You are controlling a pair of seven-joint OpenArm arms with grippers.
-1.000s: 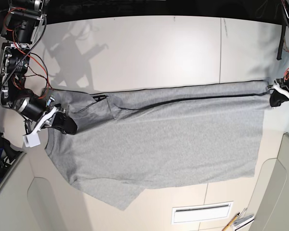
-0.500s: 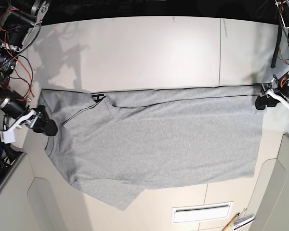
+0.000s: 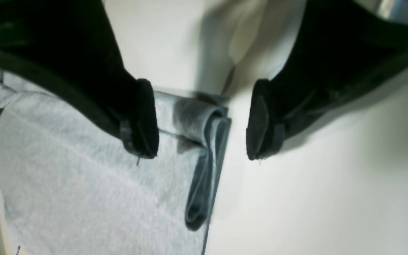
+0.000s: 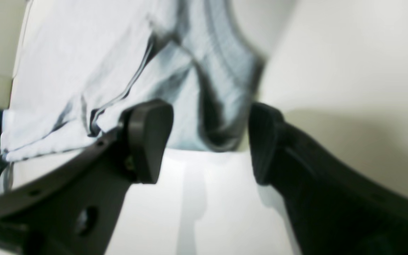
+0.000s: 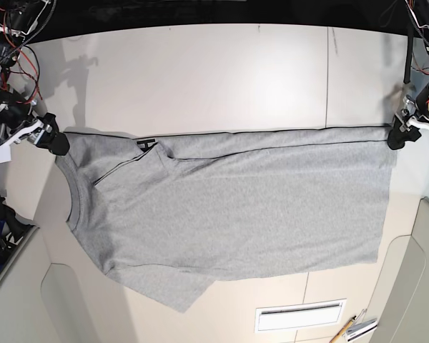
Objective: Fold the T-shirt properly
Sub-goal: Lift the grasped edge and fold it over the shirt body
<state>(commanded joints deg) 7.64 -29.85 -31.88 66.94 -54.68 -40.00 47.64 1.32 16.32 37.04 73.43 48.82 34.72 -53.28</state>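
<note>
The light grey T-shirt lies flat across the table, folded over along its far edge, with a bit of black lettering showing at the fold. My right gripper is at the shirt's far left corner. In the right wrist view it is open, with the rumpled shirt edge just beyond its fingertips. My left gripper is at the far right corner. In the left wrist view it is open, straddling the folded corner of the shirt, which lies on the table.
A seam crosses the white table at the right. A white vent slot and pens lie near the front edge. Beige panels stand at the front corners. Cables hang at the far left.
My right gripper moved left off the shirt, then toward the far left corner. The shirt's left end now lies flatter. My left gripper shifted slightly at the far right corner.
</note>
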